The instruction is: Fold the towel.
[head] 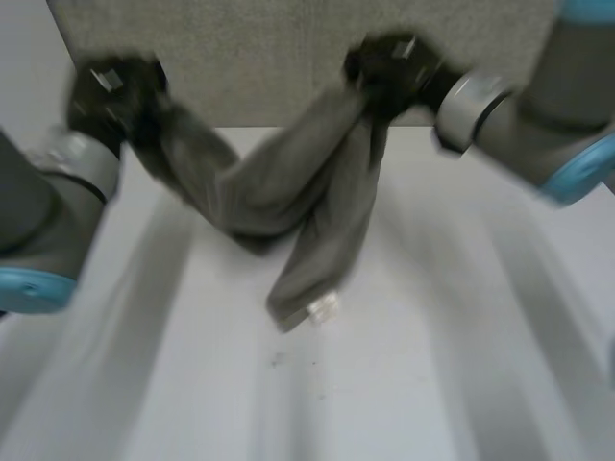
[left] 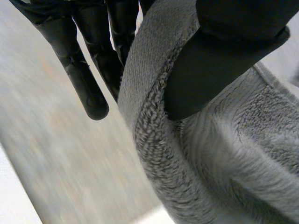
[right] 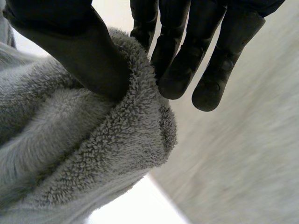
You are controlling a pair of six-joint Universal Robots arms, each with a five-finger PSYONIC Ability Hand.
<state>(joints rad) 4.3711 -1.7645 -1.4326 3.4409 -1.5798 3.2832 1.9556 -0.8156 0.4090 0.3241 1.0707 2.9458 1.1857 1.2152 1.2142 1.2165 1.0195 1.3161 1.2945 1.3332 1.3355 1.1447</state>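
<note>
The grey towel (head: 288,192) hung between the hands, sagging in a loop from the left hand (head: 110,91) to the right hand (head: 389,67), with a longer tail dropping below the right hand and ending in a white label (head: 322,307). Each hand pinched a bunched edge of it between thumb and fingers. Under them lay the white table (head: 461,365); beyond the hands stood a grey panel (head: 269,58).

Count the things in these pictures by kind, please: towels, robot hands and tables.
Grey towel: 1
Black robot hands: 2, the left hand and the right hand, each pinching the towel
White table: 1
Total: 4
</note>
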